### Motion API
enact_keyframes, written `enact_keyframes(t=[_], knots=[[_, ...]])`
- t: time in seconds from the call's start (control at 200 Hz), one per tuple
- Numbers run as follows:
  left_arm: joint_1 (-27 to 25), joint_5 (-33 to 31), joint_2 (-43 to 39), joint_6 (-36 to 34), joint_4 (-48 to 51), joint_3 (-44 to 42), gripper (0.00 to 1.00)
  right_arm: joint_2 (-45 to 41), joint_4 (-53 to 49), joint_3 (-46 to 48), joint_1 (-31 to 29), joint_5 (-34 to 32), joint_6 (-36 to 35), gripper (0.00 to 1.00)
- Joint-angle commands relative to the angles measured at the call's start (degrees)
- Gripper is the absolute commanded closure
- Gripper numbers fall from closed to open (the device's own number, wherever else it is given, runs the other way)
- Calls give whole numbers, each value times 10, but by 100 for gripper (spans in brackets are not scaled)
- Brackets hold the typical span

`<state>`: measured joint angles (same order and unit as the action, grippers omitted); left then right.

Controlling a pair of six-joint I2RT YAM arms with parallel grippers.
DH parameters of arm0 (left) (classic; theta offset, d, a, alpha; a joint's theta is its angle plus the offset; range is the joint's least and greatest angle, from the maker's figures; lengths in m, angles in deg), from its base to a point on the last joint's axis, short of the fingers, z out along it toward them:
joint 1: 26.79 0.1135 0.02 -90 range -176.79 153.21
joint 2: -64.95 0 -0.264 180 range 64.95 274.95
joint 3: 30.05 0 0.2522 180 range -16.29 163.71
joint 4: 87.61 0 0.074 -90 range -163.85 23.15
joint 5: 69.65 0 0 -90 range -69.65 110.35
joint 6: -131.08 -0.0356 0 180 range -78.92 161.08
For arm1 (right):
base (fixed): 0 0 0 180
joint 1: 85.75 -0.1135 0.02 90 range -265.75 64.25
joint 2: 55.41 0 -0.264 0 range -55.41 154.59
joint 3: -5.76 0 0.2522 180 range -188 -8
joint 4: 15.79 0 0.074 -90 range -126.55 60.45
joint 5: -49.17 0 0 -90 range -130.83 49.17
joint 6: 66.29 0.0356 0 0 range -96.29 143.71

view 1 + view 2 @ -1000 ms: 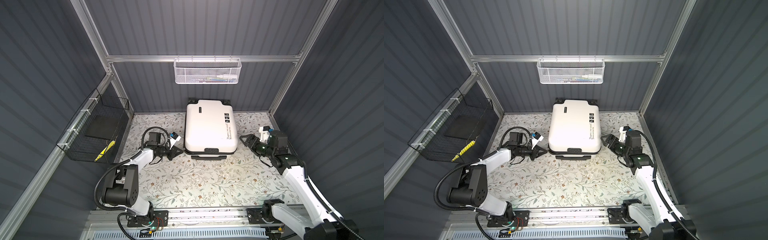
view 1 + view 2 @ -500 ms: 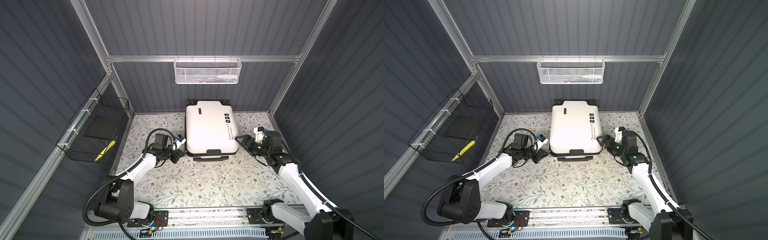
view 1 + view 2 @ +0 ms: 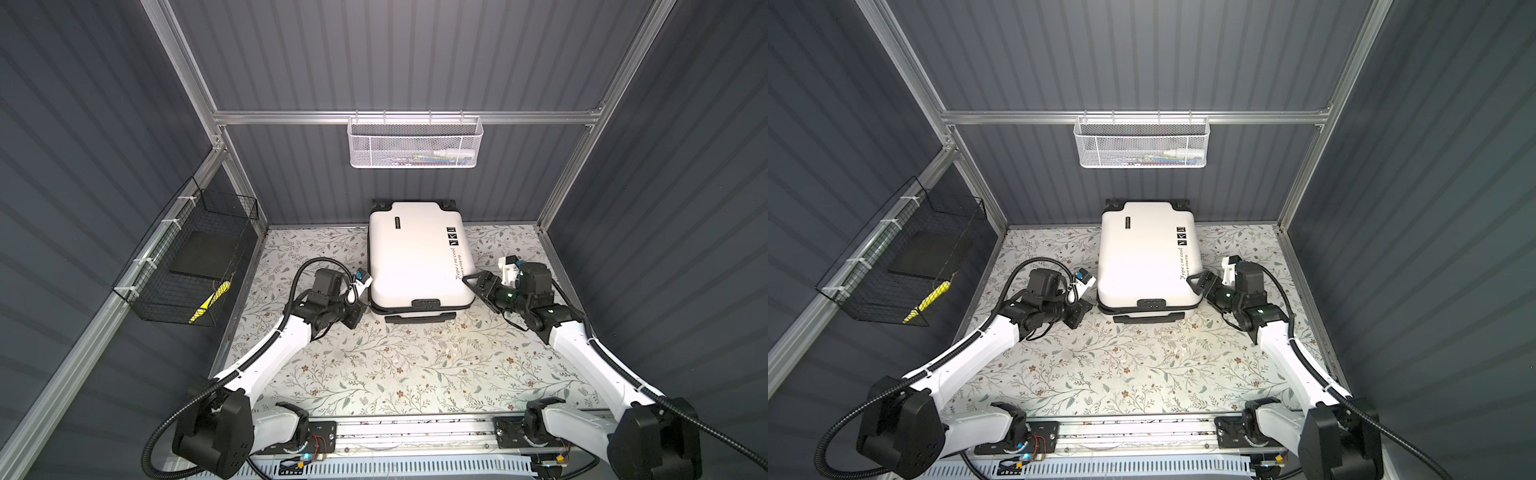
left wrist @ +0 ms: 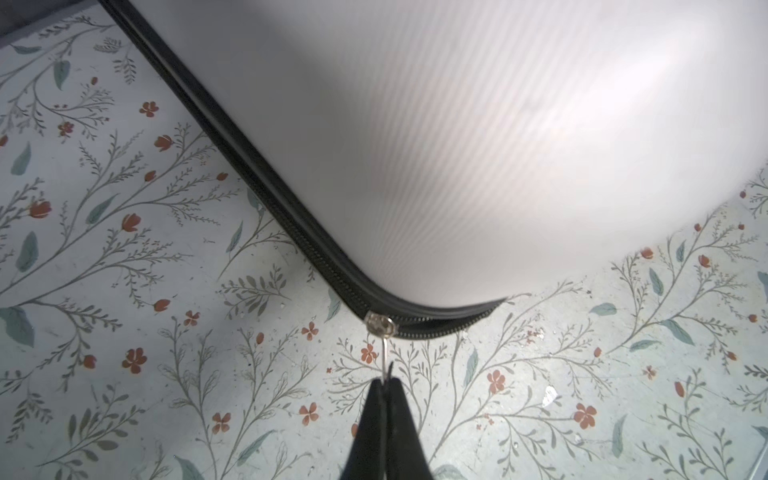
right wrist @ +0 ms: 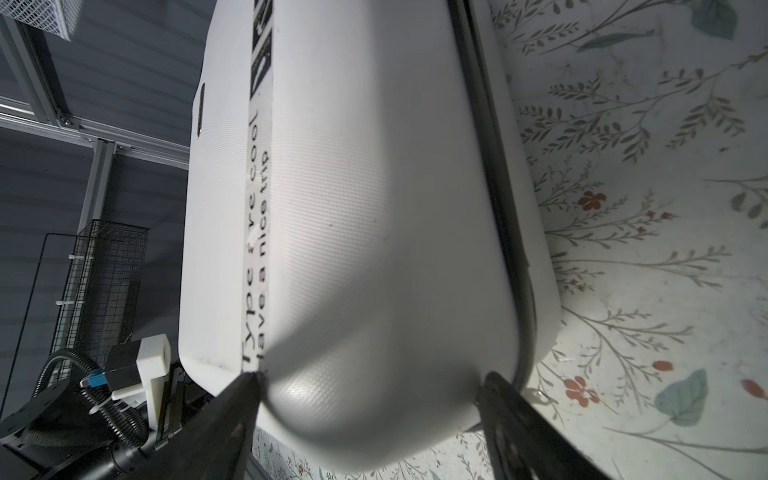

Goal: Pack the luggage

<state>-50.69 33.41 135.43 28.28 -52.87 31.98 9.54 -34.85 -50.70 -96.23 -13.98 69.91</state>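
Observation:
The luggage (image 3: 415, 253) (image 3: 1146, 253) is a white hard-shell suitcase lying flat and closed on the floral table, wheels toward the back wall. My left gripper (image 3: 362, 309) (image 3: 1089, 306) (image 4: 388, 379) is at its front-left corner, shut on the thin metal zipper pull (image 4: 386, 353). The pull hangs from the slider (image 4: 379, 323) on the black zipper, right at the corner's curve. My right gripper (image 3: 476, 286) (image 3: 1196, 286) (image 5: 368, 382) stands open, its fingers straddling the front-right corner of the shell (image 5: 353, 208), one by the black script text, one by the zipper seam.
A white mesh basket (image 3: 415, 143) with small items hangs on the back wall. A black wire basket (image 3: 187, 266) on the left wall holds a dark flat thing and a yellow item (image 3: 208, 305). The suitcase's black handle (image 3: 419, 318) faces the front.
My left gripper has turned a little at the suitcase's front-left corner, still shut. My right gripper has moved left until its open fingers straddle the front-right corner.

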Motion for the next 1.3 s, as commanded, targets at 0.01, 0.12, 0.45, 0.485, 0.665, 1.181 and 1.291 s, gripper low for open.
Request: enact_keyframes(t=[0.01, 0.12, 0.45, 0.485, 0.665, 1.181, 1.291], knots=[[-19, -9, -25, 9, 47, -1, 100, 16, 15, 8, -15, -7, 5, 17], [-42, -17, -31, 17, 59, -8, 100, 20, 19, 6, -24, -10, 8, 19], [-102, -37, -57, 82, 22, -67, 100, 25, 26, 2, -48, -25, 18, 20], [-107, -38, -59, 93, 11, -77, 100, 26, 27, 1, -50, -27, 19, 20], [-135, -37, -77, 147, -47, -104, 100, 27, 32, 2, -63, -31, 23, 21], [-204, -57, -33, 199, -135, -118, 100, 44, 44, -5, -105, -43, 32, 23], [-204, -90, -36, 209, -129, -114, 100, 39, 27, -12, -104, -52, 19, 23]])
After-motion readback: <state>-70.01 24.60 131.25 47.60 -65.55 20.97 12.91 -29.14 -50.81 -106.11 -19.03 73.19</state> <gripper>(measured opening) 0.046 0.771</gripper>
